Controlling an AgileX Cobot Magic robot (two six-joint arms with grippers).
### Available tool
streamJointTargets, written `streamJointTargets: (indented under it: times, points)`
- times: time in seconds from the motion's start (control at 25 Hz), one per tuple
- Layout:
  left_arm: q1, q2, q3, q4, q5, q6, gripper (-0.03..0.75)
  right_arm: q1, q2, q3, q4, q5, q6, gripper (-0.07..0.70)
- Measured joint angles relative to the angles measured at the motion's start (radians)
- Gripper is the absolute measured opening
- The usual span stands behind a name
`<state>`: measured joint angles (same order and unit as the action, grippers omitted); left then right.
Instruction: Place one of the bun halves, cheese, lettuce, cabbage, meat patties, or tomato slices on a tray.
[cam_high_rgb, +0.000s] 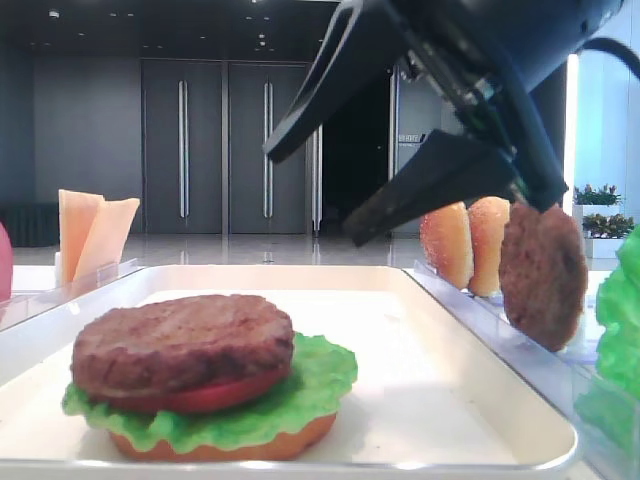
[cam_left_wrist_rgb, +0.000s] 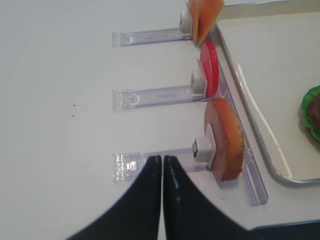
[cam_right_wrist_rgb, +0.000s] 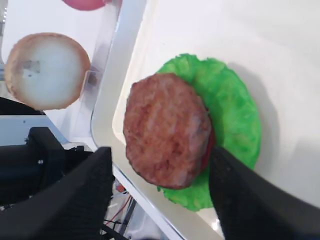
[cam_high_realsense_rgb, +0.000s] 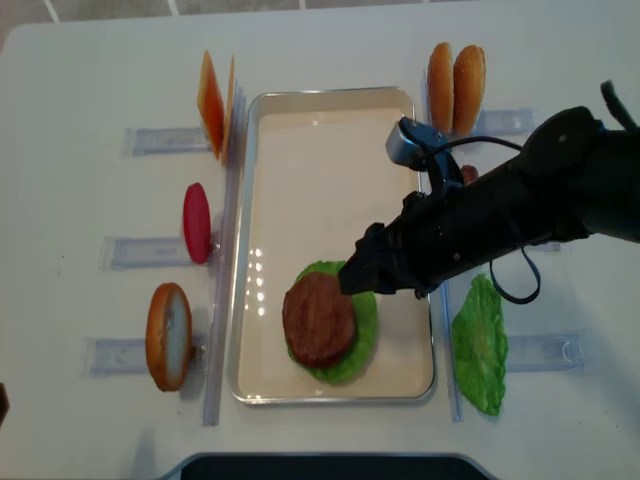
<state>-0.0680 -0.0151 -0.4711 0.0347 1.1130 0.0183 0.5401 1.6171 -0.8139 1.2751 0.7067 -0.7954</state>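
On the white tray (cam_high_realsense_rgb: 330, 110) stands a stack: an orange bun base (cam_high_rgb: 225, 443), green lettuce (cam_high_rgb: 315, 385), a red tomato slice (cam_high_rgb: 215, 395) and a dark brown meat patty (cam_high_rgb: 180, 340) on top. In the right wrist view the patty (cam_right_wrist_rgb: 167, 130) lies on the lettuce (cam_right_wrist_rgb: 235, 110). My right gripper (cam_high_rgb: 310, 195) hangs open above the stack, its black fingers (cam_right_wrist_rgb: 75, 195) apart and holding nothing. My left gripper (cam_left_wrist_rgb: 162, 159) is shut and empty over the table, left of a bun half (cam_left_wrist_rgb: 227, 140) in its rack.
Clear racks flank the tray. The left ones hold cheese (cam_high_realsense_rgb: 214, 100), a tomato slice (cam_high_realsense_rgb: 196, 222) and a bun half (cam_high_realsense_rgb: 168, 335). On the right are two bun halves (cam_high_realsense_rgb: 455, 72), a second patty (cam_high_rgb: 543, 275) and a lettuce leaf (cam_high_realsense_rgb: 480, 345).
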Motion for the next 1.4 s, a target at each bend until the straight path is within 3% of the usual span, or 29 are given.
streamJointTargets:
  times: [0.2, 0.56, 0.96, 1.12, 1.28, 1.4]
  points:
    - [0.0, 0.0, 0.0, 0.0, 0.0, 0.0, -0.001, -0.042, -0.128, 0.0, -0.151, -0.009, 0.113, 0.437]
    - [0.0, 0.0, 0.0, 0.0, 0.0, 0.0, -0.001, -0.236, -0.344, 0.0, -0.628, 0.043, 0.46, 0.44]
    - [0.0, 0.0, 0.0, 0.0, 0.0, 0.0, -0.001, -0.511, -0.507, 0.0, -1.096, 0.267, 0.738, 0.44]
    - [0.0, 0.0, 0.0, 0.0, 0.0, 0.0, -0.001, -0.559, -0.546, 0.0, -1.282, 0.366, 0.866, 0.44]
    - [0.0, 0.0, 0.0, 0.0, 0.0, 0.0, -0.001, -0.562, -0.599, 0.002, -1.34, 0.449, 0.928, 0.44]
    - [0.0, 0.0, 0.0, 0.0, 0.0, 0.0, -0.001, -0.562, -0.637, 0.018, -1.335, 0.46, 0.931, 0.44]
